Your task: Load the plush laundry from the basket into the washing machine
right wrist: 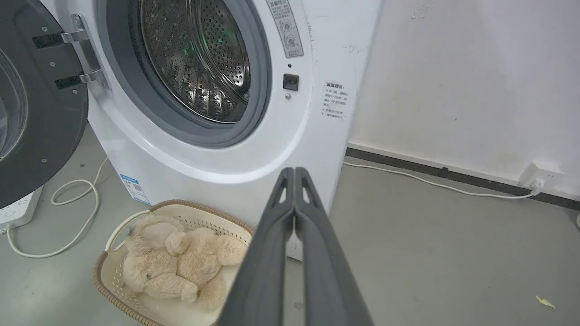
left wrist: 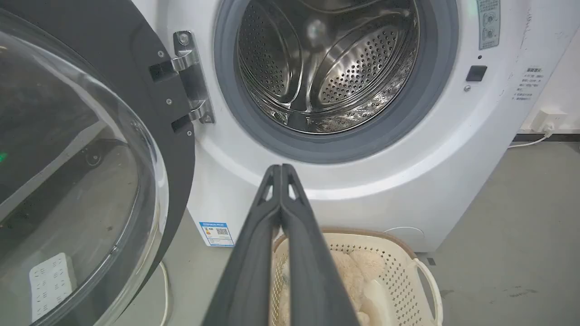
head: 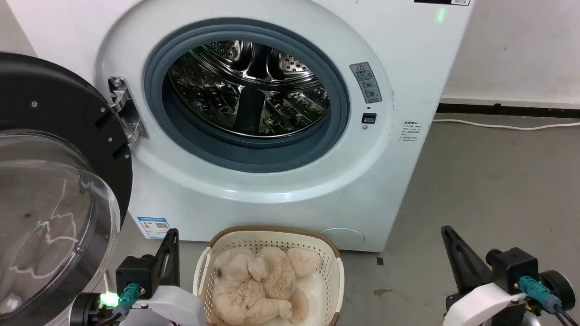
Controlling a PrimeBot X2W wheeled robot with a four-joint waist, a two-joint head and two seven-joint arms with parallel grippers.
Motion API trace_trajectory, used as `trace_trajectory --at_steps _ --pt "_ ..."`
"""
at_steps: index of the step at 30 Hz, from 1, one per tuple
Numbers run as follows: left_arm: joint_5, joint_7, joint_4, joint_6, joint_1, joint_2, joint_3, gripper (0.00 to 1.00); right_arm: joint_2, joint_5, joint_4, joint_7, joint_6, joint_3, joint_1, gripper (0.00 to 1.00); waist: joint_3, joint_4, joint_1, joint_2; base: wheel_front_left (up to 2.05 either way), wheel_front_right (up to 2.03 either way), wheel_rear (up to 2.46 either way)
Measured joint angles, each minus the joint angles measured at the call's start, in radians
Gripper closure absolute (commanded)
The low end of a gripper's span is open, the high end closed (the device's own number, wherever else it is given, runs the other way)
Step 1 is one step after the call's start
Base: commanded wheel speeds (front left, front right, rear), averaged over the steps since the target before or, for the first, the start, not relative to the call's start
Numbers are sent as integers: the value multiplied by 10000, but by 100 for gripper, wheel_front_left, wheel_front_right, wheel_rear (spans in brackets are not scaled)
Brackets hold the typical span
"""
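1. My left end effector was closed, its two dark fingers pressed together along their length and gripping nothing. It sat just left of the basket. In the left wrist view its tips pointed at the washer's white front, below the opening.
2. My right end effector was closed too, and empty. It was well to the right of the basket, over the bare grey floor. In the right wrist view its tips lay against the washer's lower right corner.
3. The plush lay curled in the basket, covering most of its floor, and neither end effector touched it.
4. The basket stood on the floor, just in front of the washer and under its opening.
5. The door stood swung wide open on my left, on its metal hinge. The steel drum showed behind the grey gasket.
6. To the right of the washer, a white cable ran along the foot of the wall to a socket. To its left, a looped cord lay on the floor.
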Motion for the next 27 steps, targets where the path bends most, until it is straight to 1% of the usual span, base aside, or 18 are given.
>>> trace_trajectory --at_steps 23,24,27 --pt "0 0 0 0 0 0 4 100 0 0 0 0 0 0 0 100 0 0 0 0 0 0 0" --pt "0 0 0 0 0 0 4 0 0 0 0 0 0 4 0 0 0 0 0 0 0 0 0" --pt "-2 0 6 12 5 0 -2 0 -2 4 0 0 0 2 2 0 0 0 0 0 0 0 0"
